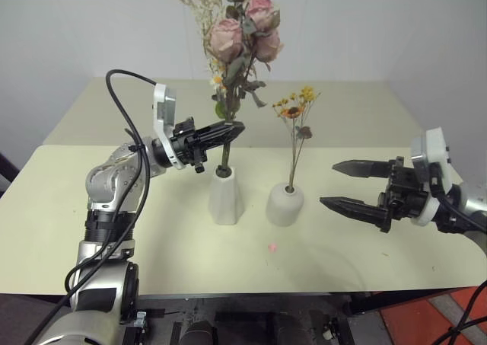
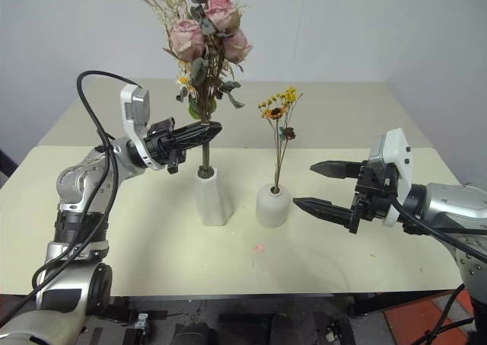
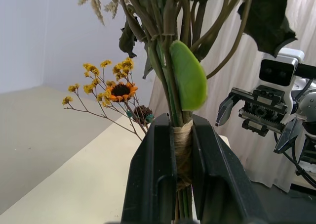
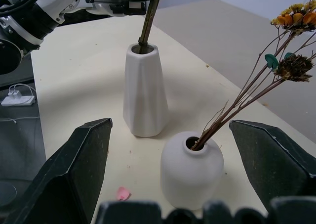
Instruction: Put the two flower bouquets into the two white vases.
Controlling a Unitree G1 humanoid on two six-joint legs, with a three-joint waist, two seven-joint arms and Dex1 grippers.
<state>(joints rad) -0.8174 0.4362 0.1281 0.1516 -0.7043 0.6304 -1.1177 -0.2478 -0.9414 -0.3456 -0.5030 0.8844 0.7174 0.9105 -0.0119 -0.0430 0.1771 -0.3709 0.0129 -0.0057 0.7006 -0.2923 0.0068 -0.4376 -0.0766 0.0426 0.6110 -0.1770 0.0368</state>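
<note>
A pale cream table (image 1: 91, 208) spreads under two robot arms, with two white vases standing side by side near its middle. The largest thing on it is the bushy rose bouquet (image 1: 242, 33), whose stems already reach down into the mouth of the taller tapered vase (image 1: 226, 196). The left gripper (image 1: 228, 130) clamps those stems at their twine-wrapped binding, jaws closed tight on them just above the vase. Just beside it, the squat rounded vase (image 1: 285, 204) holds the thin yellow-orange sprig (image 1: 297, 109), which leans slightly. The right gripper (image 1: 344, 183) hovers near that vase with jaws spread wide and nothing in them. A small pink petal (image 1: 272, 247) lies on the table in front of the vases. The risk now seems to be the top-heavy rose bunch: released before it is seated, or dragged sideways as the jaws part, it could tip the tall vase into its neighbour.
</note>
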